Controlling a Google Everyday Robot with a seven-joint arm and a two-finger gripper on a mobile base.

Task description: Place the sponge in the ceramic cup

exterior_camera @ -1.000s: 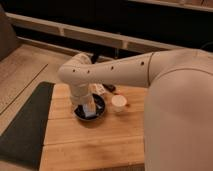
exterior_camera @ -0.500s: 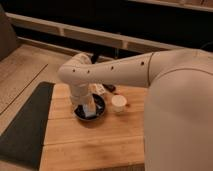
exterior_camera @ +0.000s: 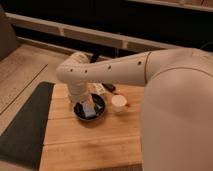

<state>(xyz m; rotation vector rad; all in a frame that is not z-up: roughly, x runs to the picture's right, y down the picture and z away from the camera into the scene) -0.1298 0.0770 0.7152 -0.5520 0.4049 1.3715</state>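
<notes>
The sponge (exterior_camera: 90, 111), a small grey-blue block, lies inside a wide black bowl (exterior_camera: 100, 113) on the wooden table. My gripper (exterior_camera: 84, 104) points straight down over that bowl and the sponge, partly covering it. Whether it holds the sponge cannot be made out. The ceramic cup (exterior_camera: 119, 103), short and cream-white, stands upright on the table just right of the bowl, apart from the gripper.
A white bottle-like object (exterior_camera: 99, 89) and a dark item (exterior_camera: 109, 87) lie behind the bowl. The wooden table (exterior_camera: 90, 145) has a dark mat (exterior_camera: 25, 125) along its left side. My large white arm (exterior_camera: 175, 100) fills the right of the view.
</notes>
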